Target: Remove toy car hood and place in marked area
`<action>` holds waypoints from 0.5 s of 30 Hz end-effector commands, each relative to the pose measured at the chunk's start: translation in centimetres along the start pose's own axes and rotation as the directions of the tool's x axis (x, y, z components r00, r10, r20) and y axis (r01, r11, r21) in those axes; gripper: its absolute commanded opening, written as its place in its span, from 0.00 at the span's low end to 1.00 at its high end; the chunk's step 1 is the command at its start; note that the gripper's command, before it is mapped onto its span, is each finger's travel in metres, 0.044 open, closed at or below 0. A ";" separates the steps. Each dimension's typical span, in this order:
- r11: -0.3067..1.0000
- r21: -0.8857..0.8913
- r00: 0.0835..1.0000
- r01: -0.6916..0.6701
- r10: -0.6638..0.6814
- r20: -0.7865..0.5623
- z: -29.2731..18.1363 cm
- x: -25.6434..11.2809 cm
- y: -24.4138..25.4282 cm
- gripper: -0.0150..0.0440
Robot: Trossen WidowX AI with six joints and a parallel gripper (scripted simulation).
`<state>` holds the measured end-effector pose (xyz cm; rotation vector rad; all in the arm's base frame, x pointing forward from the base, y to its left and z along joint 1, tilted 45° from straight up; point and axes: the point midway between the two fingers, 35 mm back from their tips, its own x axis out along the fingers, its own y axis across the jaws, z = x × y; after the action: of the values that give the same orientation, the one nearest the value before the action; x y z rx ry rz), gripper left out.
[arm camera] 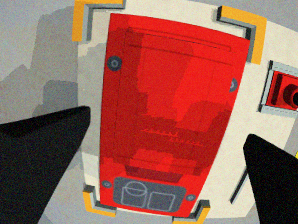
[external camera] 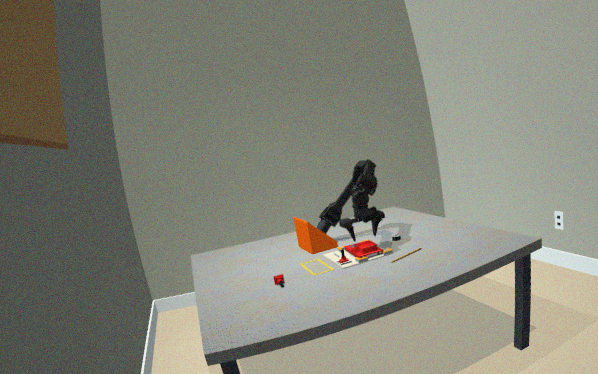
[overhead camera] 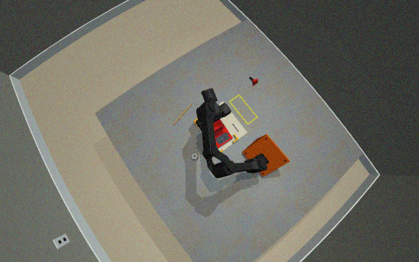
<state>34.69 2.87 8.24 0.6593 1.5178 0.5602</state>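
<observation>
The red toy car sits on a white board between yellow corner brackets. A dark panel with drawn shapes shows at one end of the car. The hood's edges cannot be told apart from the red body. My gripper is open and empty, pointing down above the car, its fingertips spread wider than the car in the wrist view. In the top view the arm covers part of the car. The marked area, a yellow outline, is beside the board and holds nothing.
A small red part with a black post sits on the board. Another red and black piece lies beyond the outline. An orange wedge, a thin stick and a small round part stand around.
</observation>
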 end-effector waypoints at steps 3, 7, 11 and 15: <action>1.000 0.006 1.000 -0.004 0.004 0.000 -0.1 0.4 0.0 1.00; 1.000 0.006 1.000 -0.004 0.004 0.000 -0.1 0.7 0.0 1.00; 1.000 0.006 1.000 -0.004 0.004 -0.001 -0.2 1.0 0.0 1.00; 1.000 0.006 1.000 -0.005 0.005 -0.001 -0.2 1.2 0.0 1.00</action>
<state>34.62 3.59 7.52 0.6597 1.5176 0.5610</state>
